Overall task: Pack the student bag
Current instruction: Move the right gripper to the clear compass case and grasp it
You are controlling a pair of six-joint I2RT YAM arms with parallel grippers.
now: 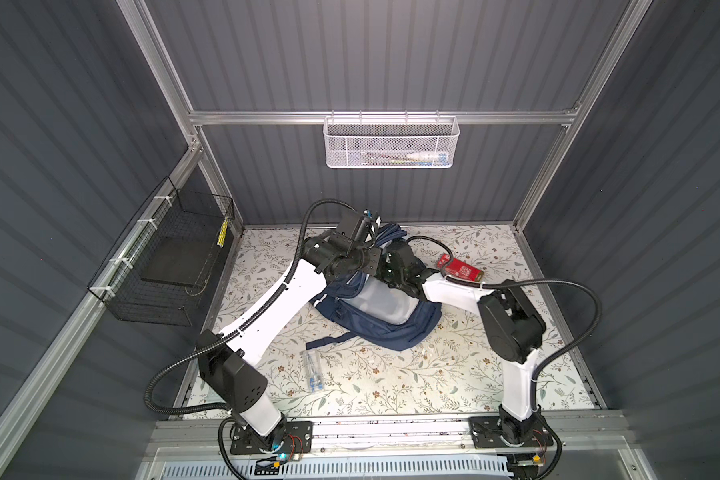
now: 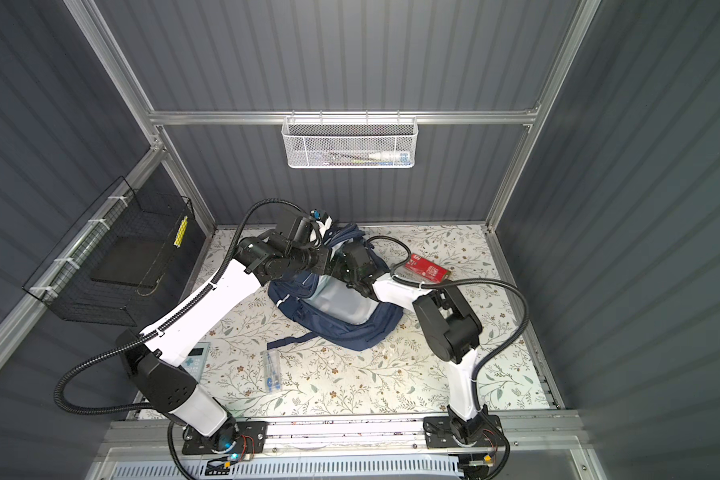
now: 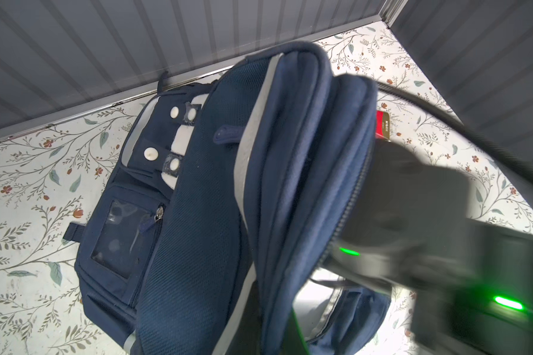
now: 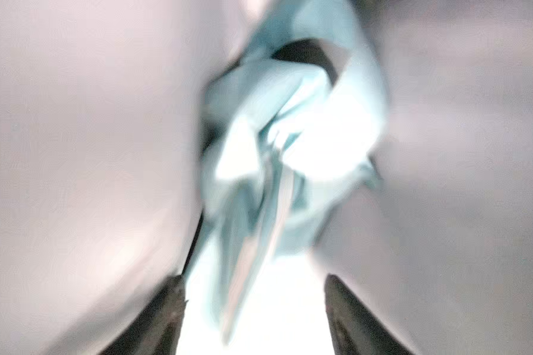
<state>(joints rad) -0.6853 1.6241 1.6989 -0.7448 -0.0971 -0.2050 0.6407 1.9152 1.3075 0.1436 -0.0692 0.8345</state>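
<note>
1. The student bag (image 1: 375,328), a navy backpack, lies toward the back of the floral desk (image 1: 391,386). Its main compartment gapes and shows pale lining.
2. The left pincer (image 1: 370,243) is closed and appears to pinch the bag's upper fabric, holding the mouth up. Its own wrist view shows its fingertips at the bottom edge.
3. The right pincer (image 4: 254,279) reaches inside the bag. Its jaws stand apart, gripping nothing, and a crumpled pale-blue item (image 4: 290,123) lies just ahead, too blurred to name.
4. We judge the packing partly done, since that item seems to sit inside.
5. Three things lie outside on the desk:
   - a red box (image 1: 462,268) just beside the bag
   - a clear packet (image 1: 313,368) of blue-tipped things in front of it
   - a calculator (image 2: 196,359) near the left arm's base
6. The clear window pocket looks zipped shut.
7. The right wrist view and the top views show the bag's interior. The calculator shows in a top view alone. The left wrist view adds the bag's white patches and a clear window pocket (image 3: 120,233).
</note>
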